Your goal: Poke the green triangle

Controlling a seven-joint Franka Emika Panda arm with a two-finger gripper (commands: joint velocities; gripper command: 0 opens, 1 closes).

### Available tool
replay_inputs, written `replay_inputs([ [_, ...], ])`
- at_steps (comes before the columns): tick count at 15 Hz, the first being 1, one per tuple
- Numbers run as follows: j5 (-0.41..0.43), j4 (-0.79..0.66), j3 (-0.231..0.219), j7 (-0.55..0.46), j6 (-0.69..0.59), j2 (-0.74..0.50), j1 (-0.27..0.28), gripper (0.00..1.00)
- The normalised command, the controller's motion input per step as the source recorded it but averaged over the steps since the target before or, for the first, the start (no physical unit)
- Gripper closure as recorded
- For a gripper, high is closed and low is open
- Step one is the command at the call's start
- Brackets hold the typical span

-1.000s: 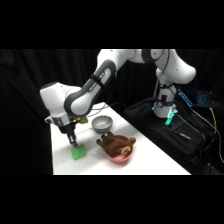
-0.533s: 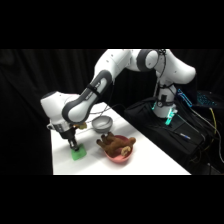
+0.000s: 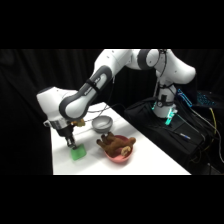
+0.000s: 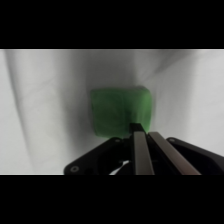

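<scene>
I am seeing the gripper [image 4: 141, 131], fingers together, touching the green triangle's [image 4: 120, 111] near edge by the desk's [image 3: 150, 155] front-left corner.

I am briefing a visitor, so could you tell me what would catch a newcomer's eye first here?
The bright green triangle near the table's front left edge stands out, with the gripper directly over it, fingers together. Beside it to the right, a pink bowl holds a brown plush toy.
</scene>
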Motion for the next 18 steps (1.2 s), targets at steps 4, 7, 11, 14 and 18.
replay_inputs([
  [4, -0.001, -0.58, -0.106, 0.16, 0.01, -0.66, 0.094, 0.71],
  [7, -0.044, -0.63, -0.129, 0.20, -0.06, -0.71, 0.124, 0.49],
  [11, -0.088, -0.64, -0.125, 0.21, -0.08, -0.73, 0.138, 0.02],
  [14, -0.158, -0.59, -0.121, 0.23, -0.05, -0.68, 0.146, 0.00],
  [18, -0.184, -0.44, -0.091, 0.22, -0.05, -0.52, 0.130, 0.00],
])
